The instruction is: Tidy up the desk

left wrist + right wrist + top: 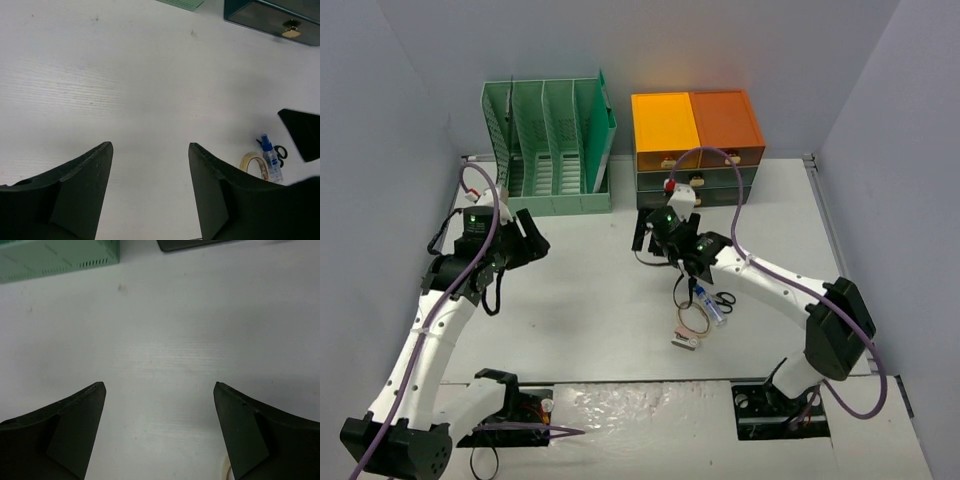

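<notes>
Left gripper [150,145] hangs with its jaws spread wide and nothing between them, bare desk [125,75] right beneath it. Off ahead to its right there's a tape roll [251,161], a blue-capped bottle [272,162] lying against the roll, and black scissors [281,151] just beyond. Right gripper [160,387] is parted wide as well, empty, over that same white top, with the mint-green file rack [55,257] ahead to its left and the dark drawer unit [195,244] ahead to its right.
</notes>
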